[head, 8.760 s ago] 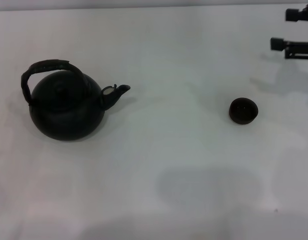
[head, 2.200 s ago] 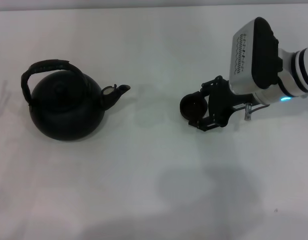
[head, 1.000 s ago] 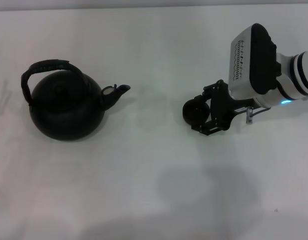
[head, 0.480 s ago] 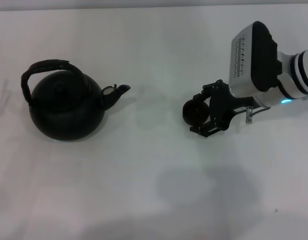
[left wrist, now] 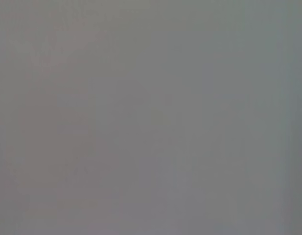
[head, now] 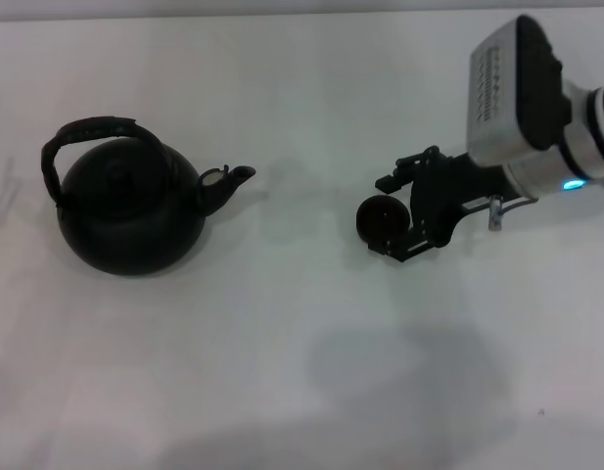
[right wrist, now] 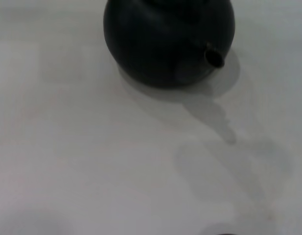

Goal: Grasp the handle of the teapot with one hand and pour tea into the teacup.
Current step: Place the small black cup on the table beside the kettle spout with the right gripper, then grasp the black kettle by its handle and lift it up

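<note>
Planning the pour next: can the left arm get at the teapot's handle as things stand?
Probably yes. The handle arches free above the teapot on the robot's left, nothing near it; the right gripper is busy by the teacup. The left arm itself is unseen.

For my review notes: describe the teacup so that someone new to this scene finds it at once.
On the white table, look right of the big black teapot, past its spout. The teacup sits at the tip of the right claw. It is small, round, dark and has no handle, far smaller than the teapot.
</note>
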`<state>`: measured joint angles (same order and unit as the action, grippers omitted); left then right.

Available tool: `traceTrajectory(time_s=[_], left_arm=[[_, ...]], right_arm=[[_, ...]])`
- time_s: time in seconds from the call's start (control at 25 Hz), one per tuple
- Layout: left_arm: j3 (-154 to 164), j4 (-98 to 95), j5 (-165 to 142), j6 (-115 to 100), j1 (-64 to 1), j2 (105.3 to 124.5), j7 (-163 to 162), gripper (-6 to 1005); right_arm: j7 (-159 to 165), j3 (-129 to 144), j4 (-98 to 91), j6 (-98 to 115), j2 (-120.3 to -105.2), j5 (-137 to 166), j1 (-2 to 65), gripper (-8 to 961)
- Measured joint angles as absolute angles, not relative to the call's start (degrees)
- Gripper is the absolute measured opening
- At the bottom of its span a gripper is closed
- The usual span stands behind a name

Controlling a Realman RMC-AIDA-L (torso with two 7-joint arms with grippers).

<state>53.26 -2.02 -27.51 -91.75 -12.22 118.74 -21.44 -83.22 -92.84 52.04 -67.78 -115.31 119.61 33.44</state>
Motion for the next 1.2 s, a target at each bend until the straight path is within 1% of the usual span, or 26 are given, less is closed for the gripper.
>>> traceTrajectory(time_s=[0.4,0.6,0.72,0.96,1.2], left_arm=[[54.0,-1.8,-27.5,-91.9,-11.8,118.81,-21.4,887],[57.3,-1.9,-27.5,-92.9,-10.9,119.02,-21.4,888],[59.4,-1.9,-27.5,-94.8,-9.9,119.09,-21.3,888],[64.7,-1.4,-27.5,-97.6,-8.5,119.27,-21.3,888],[73.4,-1.3,-27.5,-97.7,-8.8,119.49,-21.6,887]], right_arm=[[-84.4,-101.6,56.4,-69.4,-115.15,119.6,32.0,854],[-87.1,-111.4,61.2,-69.2,-115.06,116.3,28.2,853],[-91.1,-119.9,62.5,-69.2,-114.91,108.5,25.3,852],[-97.7,-130.0,58.9,-68.8,-114.80,97.4,22.4,851],[-101.9,-134.7,52.9,-67.1,-114.72,94.3,22.5,850]])
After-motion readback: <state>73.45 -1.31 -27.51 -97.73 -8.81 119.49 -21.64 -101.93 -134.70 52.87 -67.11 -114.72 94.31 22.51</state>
